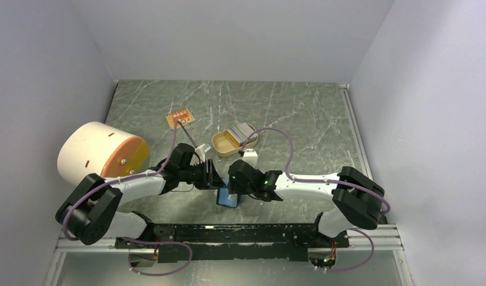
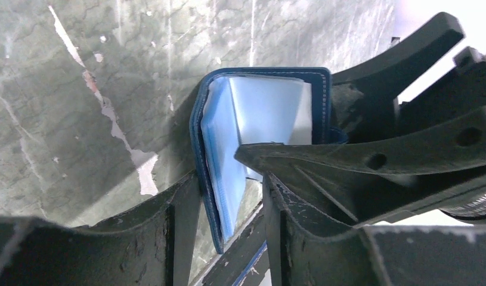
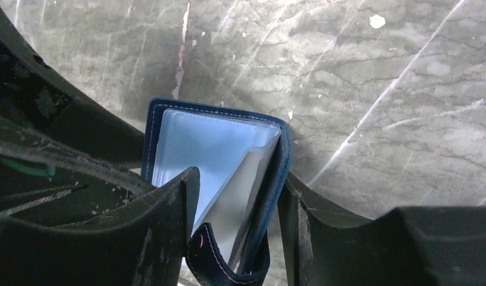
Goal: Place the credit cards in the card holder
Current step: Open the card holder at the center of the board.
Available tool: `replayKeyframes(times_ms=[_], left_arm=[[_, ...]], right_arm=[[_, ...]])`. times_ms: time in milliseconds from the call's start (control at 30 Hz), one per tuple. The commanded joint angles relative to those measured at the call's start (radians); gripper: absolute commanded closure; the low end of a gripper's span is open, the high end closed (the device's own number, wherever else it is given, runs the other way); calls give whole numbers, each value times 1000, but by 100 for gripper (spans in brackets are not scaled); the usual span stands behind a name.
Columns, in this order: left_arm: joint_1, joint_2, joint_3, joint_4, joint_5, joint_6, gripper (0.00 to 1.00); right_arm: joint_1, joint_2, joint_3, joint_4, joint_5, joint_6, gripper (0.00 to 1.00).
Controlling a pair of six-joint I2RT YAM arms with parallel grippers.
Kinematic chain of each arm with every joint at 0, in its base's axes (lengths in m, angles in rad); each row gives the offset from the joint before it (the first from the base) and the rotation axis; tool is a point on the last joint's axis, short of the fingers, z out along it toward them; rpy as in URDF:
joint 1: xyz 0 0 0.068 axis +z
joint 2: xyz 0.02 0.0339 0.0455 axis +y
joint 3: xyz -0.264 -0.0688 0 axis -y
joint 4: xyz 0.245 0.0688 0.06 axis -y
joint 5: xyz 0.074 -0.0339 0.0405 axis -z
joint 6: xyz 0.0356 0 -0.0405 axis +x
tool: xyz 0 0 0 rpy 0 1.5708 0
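credit cards (image 1: 243,129) lie at the tan tray's (image 1: 222,145) right end, just beyond both claws, nearer the right gripper (image 3: 237,199). card holder (image 1: 227,198) stands open near the table's (image 1: 300,119) front edge; left gripper (image 2: 229,193) and right gripper each have one cover between their open fingers.

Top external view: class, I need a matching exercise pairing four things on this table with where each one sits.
Things:
1 card holder
2 credit cards
3 orange board
4 white-and-orange drum

Places:
A far side, left of centre
B left edge
C nearest the arm bases
D on one end of the tan tray

Pairs: 1-C; 2-D; 3-A; 4-B
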Motion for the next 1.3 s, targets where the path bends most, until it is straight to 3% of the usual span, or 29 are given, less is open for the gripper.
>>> replayKeyframes(times_ms=[0,233,633,1033,1267], left_arm=[[3,33,36,-2,-18,46,53],[-5,78,30,53,0,39,60],[-6,117,-3,206,92,-14,62],[-30,172,24,196,78,1,60],[-32,209,-23,372,146,-78,65]], right_arm=[[-4,-42,-33,-6,22,-1,46],[-4,-56,-56,3,21,6,47],[-4,-91,-114,48,23,22,50],[-4,-119,-144,68,31,27,51],[-4,-128,-166,84,34,37,53]])
